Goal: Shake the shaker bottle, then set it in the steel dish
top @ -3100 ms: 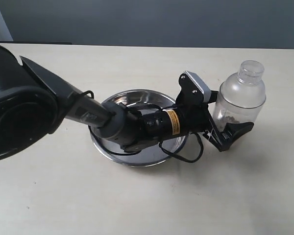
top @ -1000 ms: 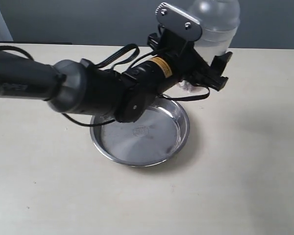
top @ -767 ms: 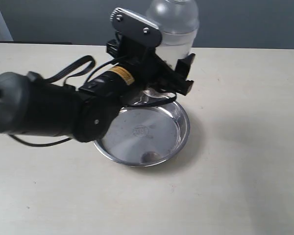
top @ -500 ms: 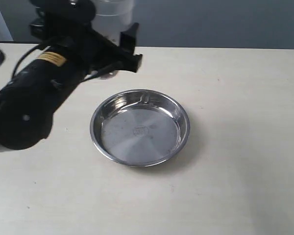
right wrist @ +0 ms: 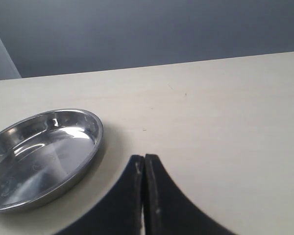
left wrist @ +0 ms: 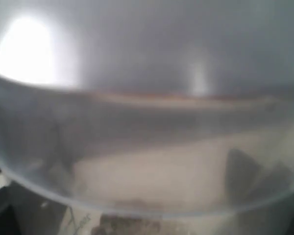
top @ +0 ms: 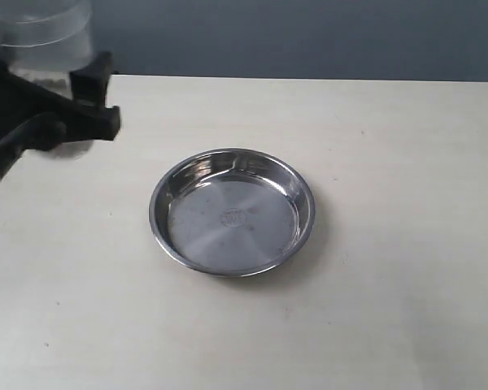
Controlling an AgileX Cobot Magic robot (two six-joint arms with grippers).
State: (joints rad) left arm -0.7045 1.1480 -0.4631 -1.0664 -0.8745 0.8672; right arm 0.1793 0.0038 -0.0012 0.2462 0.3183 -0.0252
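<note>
grey-blue wall runs behind a pale beige desk point(top: 390, 309). the steel dish point(top: 228, 244) sits alone near the middle of the desk, open side up and with nothing in it, its stamped centre mark exposed.

the left end effector point(top: 81, 101) is over the far left corner of the desk, by the wall edge. it is clenched on the shaker bottle point(top: 37, 36). a dark finger wraps the near side of the frosted body, and the opposite finger is hidden. the bottle is partly cut off by the frame. it appears to be lifted clear of the desk, though its base is hidden. in the left wrist view the bottle fills the whole picture, blurred, with beige-brown grains point(left wrist: 132, 227) settled at one end. this closeness confirms that the body sits deep between the jaws.

judgement: the high, off-to-the-side carry fits the shaking step, since it keeps the swing away from the dish rim. placement is not yet done.

the bottle is well apart from the dish, toward the far left corner. the dish lies between the two arms.

the right end effector point(right wrist: 144, 196) has its fingers pressed together with nothing between them. it hangs well above the desk, off to the right of the dish, clear of the drop zone.
</note>
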